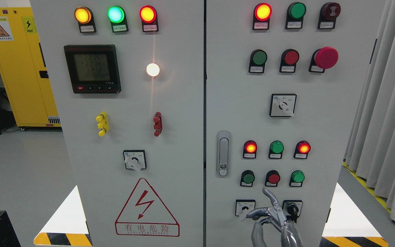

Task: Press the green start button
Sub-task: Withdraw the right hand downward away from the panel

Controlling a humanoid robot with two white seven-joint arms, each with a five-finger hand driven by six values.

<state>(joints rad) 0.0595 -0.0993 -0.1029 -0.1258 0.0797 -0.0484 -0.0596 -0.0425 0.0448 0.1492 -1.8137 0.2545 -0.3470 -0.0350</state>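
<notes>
So, from the head camera I judge the press not yet made. My right robot hand (269, 214) comes up from the bottom edge, right of the middle, index finger (270, 195) stretched upward and the other fingers curled in, holding nothing. The fingertip sits just below the red button (273, 178) of the lowest button row and does not appear to touch it.

Which green one is the start button I cannot read from the labels. The nearest candidates are the green button (248, 178) up and to the left of the hand and the green button (297, 176) up and to the right.

Room is tight: two rotary switches flank the hand, one switch (245, 207) at its left and a black knob (292, 208) right beside it, while the door handle (223, 153) stands farther left. No left hand shows.
</notes>
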